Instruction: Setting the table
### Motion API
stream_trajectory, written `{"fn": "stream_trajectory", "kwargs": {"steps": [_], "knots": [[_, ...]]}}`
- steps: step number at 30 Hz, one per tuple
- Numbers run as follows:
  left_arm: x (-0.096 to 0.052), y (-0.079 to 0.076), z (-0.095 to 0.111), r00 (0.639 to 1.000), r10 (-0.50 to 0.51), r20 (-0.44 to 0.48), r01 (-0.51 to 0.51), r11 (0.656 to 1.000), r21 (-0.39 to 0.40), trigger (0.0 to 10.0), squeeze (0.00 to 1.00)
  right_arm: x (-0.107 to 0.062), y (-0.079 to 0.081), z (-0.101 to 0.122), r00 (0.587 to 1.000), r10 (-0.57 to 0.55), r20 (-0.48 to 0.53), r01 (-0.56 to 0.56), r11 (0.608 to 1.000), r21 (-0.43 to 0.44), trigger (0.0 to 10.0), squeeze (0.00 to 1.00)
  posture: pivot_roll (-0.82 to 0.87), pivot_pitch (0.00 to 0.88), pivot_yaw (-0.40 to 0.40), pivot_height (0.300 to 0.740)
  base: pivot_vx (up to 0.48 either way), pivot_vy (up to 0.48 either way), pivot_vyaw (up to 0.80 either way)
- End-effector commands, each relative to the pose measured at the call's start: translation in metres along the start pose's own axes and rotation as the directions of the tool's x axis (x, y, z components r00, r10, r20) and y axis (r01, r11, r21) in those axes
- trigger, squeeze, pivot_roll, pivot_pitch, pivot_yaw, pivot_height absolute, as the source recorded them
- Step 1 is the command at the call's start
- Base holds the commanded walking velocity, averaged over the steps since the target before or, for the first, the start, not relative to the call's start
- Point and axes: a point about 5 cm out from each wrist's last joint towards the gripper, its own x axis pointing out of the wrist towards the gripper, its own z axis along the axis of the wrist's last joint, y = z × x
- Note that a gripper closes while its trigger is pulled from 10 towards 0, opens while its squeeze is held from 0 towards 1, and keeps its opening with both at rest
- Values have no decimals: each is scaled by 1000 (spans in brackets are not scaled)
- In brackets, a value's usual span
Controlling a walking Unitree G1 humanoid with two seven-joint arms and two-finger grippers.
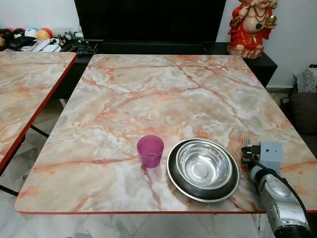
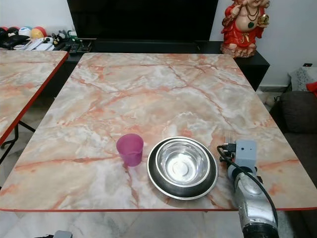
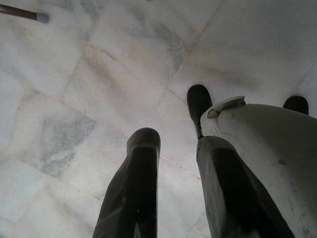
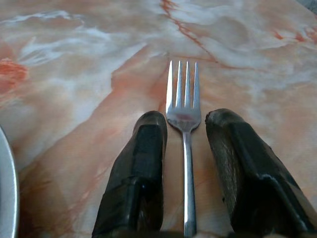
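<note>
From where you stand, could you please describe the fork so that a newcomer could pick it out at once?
On the marble-patterned table, look to the right of the steel bowl on its plate, near the front edge. The fork lies flat between the open fingers of the right pincer, tines pointing away from the robot, the only slim, pronged piece beside the round dishes and pink cup.

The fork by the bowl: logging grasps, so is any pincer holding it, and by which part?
The fork lies between the right pincer's open fingers, handle between them, unclamped. The left pincer holds nothing.

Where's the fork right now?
The silver metal fork lies on the marble table, between the right pincer's open fingers, right of the steel bowl.
</note>
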Motion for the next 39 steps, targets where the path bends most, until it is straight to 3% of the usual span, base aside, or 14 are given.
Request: {"fn": "stream_trajectory", "kwargs": {"steps": [1,7,10,11,13,18,23,28,30,39], "knots": [[-1,0,-8,999,-5,-34,5,1000,22,10000,0,0,0,-3,1000,5,-23,-4,1000,13,10000,0,2,127,16,740,0,0,0],[-1,1,-7,999,-1,-33,2,1000,21,10000,0,0,0,0,1000,-15,12,15,1000,22,10000,0,3,127,17,740,0,0,0],[-1,1,-7,999,-1,-33,1,1000,21,10000,0,0,-6,10,995,-57,79,54,998,40,10000,0,3,128,17,740,0,0,0],[-1,1,-7,999,-2,-33,2,1000,22,10000,0,-1,-11,23,983,-88,158,78,994,71,10000,0,1,128,18,740,0,0,0],[-1,0,-7,999,-3,-33,4,1000,23,10000,0,-2,-15,32,971,-117,210,101,991,87,10000,0,0,127,17,740,0,0,0],[-1,0,-7,999,-5,-33,6,1000,21,10000,0,-3,-30,42,943,-213,254,187,975,123,10000,0,1,127,17,740,0,0,0],[-1,-1,-7,999,-7,-33,7,1000,20,10000,0,-1,-43,38,941,-267,207,252,963,94,10000,0,-1,126,16,740,0,0,0],[-1,-1,-7,999,-10,-34,10,1000,16,10000,0,1,-45,28,961,-249,118,251,968,1,10000,0,-1,128,17,740,0,0,0],[-1,-1,-7,999,-12,-35,13,1000,15,10000,0,2,-47,18,966,-255,32,256,966,-35,10000,0,-1,128,17,740,0,0,0],[-1,-3,-7,999,-23,-35,23,1000,12,10000,0,3,-48,13,968,-245,-53,239,966,-97,10000,0,-1,130,17,740,0,0,0]]}}
